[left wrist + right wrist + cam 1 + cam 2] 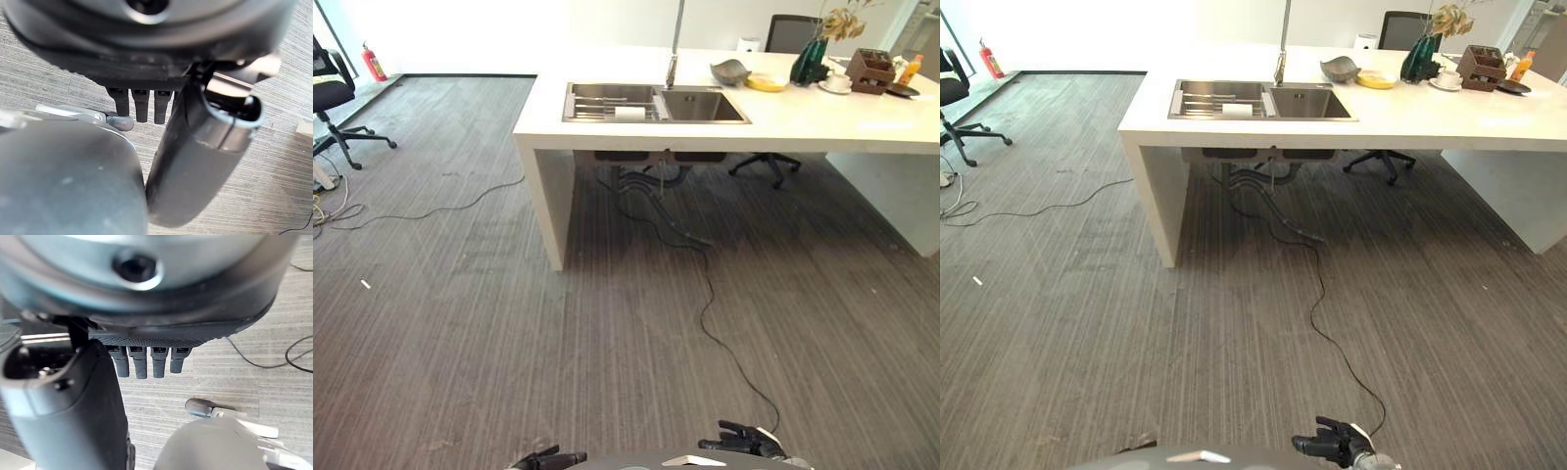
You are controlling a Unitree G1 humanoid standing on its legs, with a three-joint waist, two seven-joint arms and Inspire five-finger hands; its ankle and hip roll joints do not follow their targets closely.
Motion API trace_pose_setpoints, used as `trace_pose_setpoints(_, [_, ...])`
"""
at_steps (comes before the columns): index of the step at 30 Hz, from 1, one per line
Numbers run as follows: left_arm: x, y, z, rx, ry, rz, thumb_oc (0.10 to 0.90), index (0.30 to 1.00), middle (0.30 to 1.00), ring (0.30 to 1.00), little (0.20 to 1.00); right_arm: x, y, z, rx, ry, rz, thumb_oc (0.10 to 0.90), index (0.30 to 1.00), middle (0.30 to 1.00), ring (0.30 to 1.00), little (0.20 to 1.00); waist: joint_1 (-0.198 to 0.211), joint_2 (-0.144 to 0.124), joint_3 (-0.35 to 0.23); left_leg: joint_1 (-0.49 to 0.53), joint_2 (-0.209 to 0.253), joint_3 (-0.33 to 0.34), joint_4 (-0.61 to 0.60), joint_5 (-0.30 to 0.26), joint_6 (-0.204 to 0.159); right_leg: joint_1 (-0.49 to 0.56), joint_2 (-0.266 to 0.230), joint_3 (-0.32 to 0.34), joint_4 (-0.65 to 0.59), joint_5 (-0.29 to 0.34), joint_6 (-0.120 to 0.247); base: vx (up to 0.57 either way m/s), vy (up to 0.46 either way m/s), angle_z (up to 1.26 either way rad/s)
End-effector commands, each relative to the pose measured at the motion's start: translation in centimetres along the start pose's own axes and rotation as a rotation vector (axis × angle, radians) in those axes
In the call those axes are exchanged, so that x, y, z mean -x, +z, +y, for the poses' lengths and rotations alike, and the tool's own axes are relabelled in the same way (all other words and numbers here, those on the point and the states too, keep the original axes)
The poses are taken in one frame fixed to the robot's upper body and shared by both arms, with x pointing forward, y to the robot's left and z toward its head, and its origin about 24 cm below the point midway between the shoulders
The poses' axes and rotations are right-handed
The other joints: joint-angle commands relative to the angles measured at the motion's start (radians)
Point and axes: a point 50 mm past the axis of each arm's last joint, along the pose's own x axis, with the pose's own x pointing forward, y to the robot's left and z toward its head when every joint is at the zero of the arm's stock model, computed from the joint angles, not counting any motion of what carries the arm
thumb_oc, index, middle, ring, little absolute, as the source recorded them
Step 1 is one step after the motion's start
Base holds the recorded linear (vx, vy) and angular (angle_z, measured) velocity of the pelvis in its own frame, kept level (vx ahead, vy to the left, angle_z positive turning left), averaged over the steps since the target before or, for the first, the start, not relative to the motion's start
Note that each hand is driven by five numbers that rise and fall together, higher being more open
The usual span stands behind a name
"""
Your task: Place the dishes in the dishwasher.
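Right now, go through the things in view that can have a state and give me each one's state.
Left hand: open, holding nothing.
Right hand: open, holding nothing.
Sink: right basin bare, left basin holding a rack.
Grey bowl: on the counter, tilted.
Cup: upright on its saucer.
Yellow plate: flat on the counter.

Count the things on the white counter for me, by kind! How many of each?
Grey bowl: 1
Yellow plate: 1
Cup on saucer: 1
Green vase: 1
Brown box: 1
Orange bottle: 1
Dark plate: 1
Total: 7
The sink is built in, so I left it out.
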Motion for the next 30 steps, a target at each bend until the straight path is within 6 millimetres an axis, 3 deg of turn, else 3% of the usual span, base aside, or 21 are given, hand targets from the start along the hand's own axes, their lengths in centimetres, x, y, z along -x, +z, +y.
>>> trace_pose_setpoints(1, [-0.4, -1.4, -4.2, 0.020, -0.099, 0.064, 0.800, 0.900, 0.900, 0.900, 0.900, 0.1, 0.0, -0.7, -0.048, -0.014, 0.009, 0.800, 0.900, 0.900, 0.900, 0.900, -0.004, 0.012, -0.035, -0.030, -0.019, -0.053, 0.002, -0.012, -0.039, 0.042, -0.039, -0.009, 0.017, -0.091, 0.105, 0.00, 0.000, 0.00])
trace_pose_setpoints(17, [-0.5, 0.9, -4.4, 0.121, -0.028, -0.087, 0.800, 0.900, 0.900, 0.900, 0.900, -0.1, 0.6, -0.6, -0.093, -0.034, -0.037, 0.800, 0.900, 0.900, 0.900, 0.900, 0.006, 0.016, -0.022, -0.027, -0.018, -0.063, 0.002, -0.013, -0.043, 0.047, -0.043, -0.028, 0.017, -0.096, 0.105, 0.00, -0.001, 0.00])
trace_pose_setpoints(22, [-0.5, 1.8, -4.3, 0.144, 0.070, -0.129, 0.800, 0.900, 0.900, 0.900, 0.900, -0.2, 0.9, -0.3, -0.099, -0.033, -0.052, 0.800, 0.900, 0.900, 0.900, 0.900, 0.007, 0.020, -0.020, -0.028, -0.019, -0.065, 0.002, -0.011, -0.045, 0.048, -0.043, -0.036, 0.017, -0.096, 0.104, 0.00, -0.006, 0.05])
trace_pose_setpoints(30, [-0.5, 0.4, -4.2, 0.157, 0.114, -0.063, 0.800, 0.900, 0.900, 0.900, 0.900, -0.2, 1.2, -0.4, -0.091, -0.041, -0.058, 0.800, 0.900, 0.900, 0.900, 0.900, 0.003, 0.029, -0.013, -0.028, -0.017, -0.063, 0.002, -0.011, -0.048, 0.046, -0.043, -0.040, 0.017, -0.095, 0.104, 0.00, 0.000, 0.00])
